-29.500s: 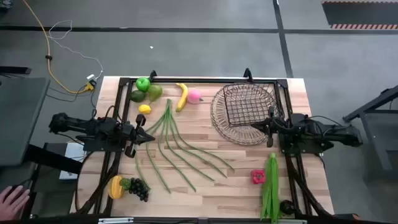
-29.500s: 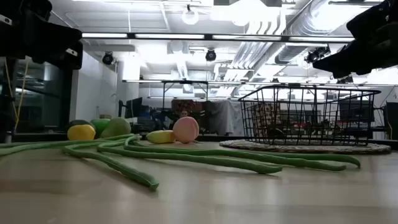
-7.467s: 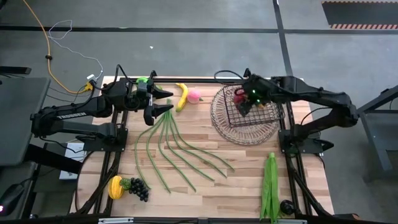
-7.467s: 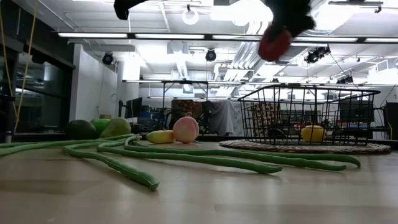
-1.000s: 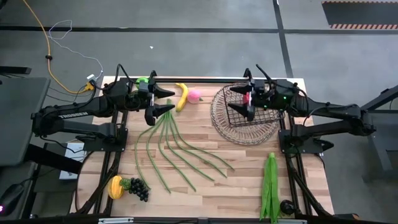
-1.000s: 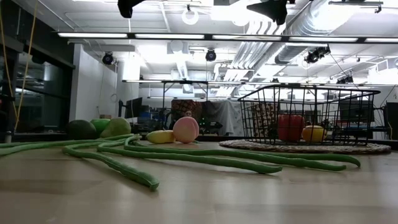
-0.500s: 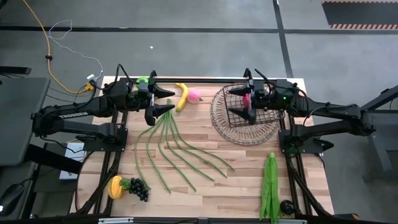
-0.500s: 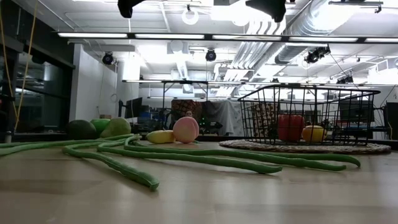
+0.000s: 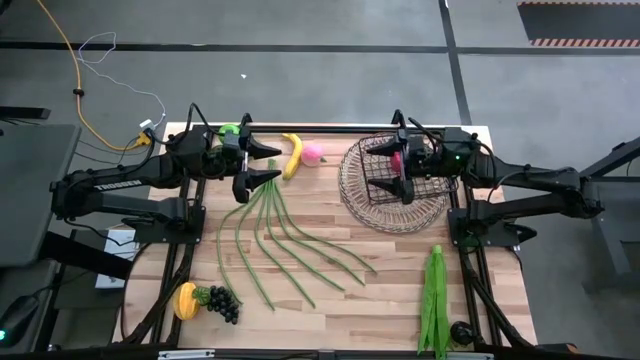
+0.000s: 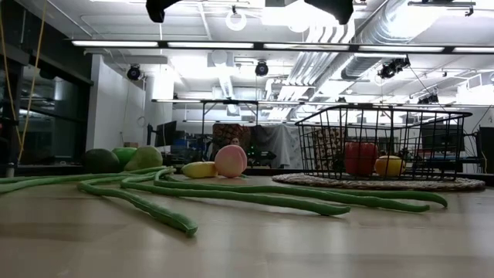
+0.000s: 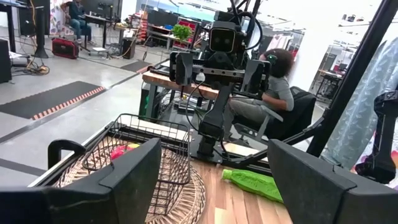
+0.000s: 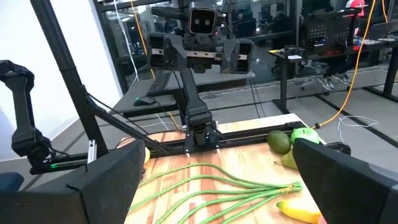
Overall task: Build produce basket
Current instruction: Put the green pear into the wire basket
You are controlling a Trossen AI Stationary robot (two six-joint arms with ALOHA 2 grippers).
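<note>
**Right gripper holds still over the basket; pepper and lemon lie inside**

The right gripper [image 9: 404, 168] is holding still over the basket [image 9: 368, 208], while the left arm is moving. The right gripper's fingers stand wide apart and hold nothing. Below it the red pepper [image 10: 360, 158] and the lemon [image 10: 389, 165] rest side by side in the basket (both show clearly through the wire in the low view).

The left gripper [image 9: 262, 163] is above the gathered top end of the long green beans [image 9: 283, 235], its fingers spread and empty. Near it, along the table's far edge, sit the green apple [image 9: 230, 129], the banana [image 9: 293, 154] and the pink peach [image 9: 313, 153]. The dark grapes [image 9: 222, 302] lie at the near left corner, the leafy greens [image 9: 433, 296] near the right.
</note>
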